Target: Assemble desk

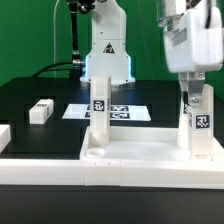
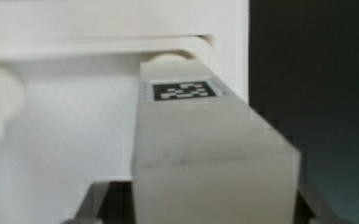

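The white desk top (image 1: 140, 156) lies flat near the front of the black table, recessed face up. One white square leg (image 1: 100, 104) stands upright on its far corner, on the exterior view's left. A second tagged leg (image 1: 198, 128) stands upright at the corner on the exterior view's right, and my gripper (image 1: 197, 100) comes down over it, shut on its sides. In the wrist view this leg (image 2: 190, 120) runs from my gripper (image 2: 206, 208) to the desk top (image 2: 60, 110), with a dark finger (image 2: 114, 205) against its side. A third leg (image 1: 40, 110) lies loose on the exterior view's left.
The marker board (image 1: 125, 110) lies flat behind the desk top, in front of the arm's base (image 1: 107, 55). A long white border bar (image 1: 90, 186) runs along the front, and another white bar end (image 1: 4, 136) sits on the exterior view's left edge.
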Controlling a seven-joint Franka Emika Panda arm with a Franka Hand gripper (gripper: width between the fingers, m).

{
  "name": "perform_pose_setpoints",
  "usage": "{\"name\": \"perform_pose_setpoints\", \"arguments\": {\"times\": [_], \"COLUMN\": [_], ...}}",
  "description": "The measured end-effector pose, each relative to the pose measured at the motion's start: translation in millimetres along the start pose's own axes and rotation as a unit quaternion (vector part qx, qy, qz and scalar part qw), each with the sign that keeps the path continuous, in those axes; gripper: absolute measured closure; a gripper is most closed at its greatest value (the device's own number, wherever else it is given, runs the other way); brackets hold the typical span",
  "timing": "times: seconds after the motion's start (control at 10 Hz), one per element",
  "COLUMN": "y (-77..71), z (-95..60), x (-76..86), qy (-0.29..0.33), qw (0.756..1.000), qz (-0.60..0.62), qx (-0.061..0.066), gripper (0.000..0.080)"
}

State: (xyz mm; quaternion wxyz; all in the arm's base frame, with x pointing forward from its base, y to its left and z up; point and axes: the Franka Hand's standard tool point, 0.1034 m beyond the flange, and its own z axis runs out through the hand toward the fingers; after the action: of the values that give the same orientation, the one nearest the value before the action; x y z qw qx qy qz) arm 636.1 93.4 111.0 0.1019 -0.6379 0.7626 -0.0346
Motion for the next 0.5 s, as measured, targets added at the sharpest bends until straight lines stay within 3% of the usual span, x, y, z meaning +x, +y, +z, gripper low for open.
{"name": "perform_pose_setpoints", "arguments": {"times": [0.3, 0.4, 0.5], "y": [-1.2, -4.2, -5.5], "z": [-0.1, -2.1, -3.1], "x": [-0.5, -7.7, -12.4], "qy": [0.005, 0.006, 0.003], "qw": [0.997, 0.985, 0.969], "qz": [-0.071, -0.170, -0.249], "qx": [-0.002, -0.004, -0.002], "gripper": [0.0458, 0.0250, 0.0180]}}
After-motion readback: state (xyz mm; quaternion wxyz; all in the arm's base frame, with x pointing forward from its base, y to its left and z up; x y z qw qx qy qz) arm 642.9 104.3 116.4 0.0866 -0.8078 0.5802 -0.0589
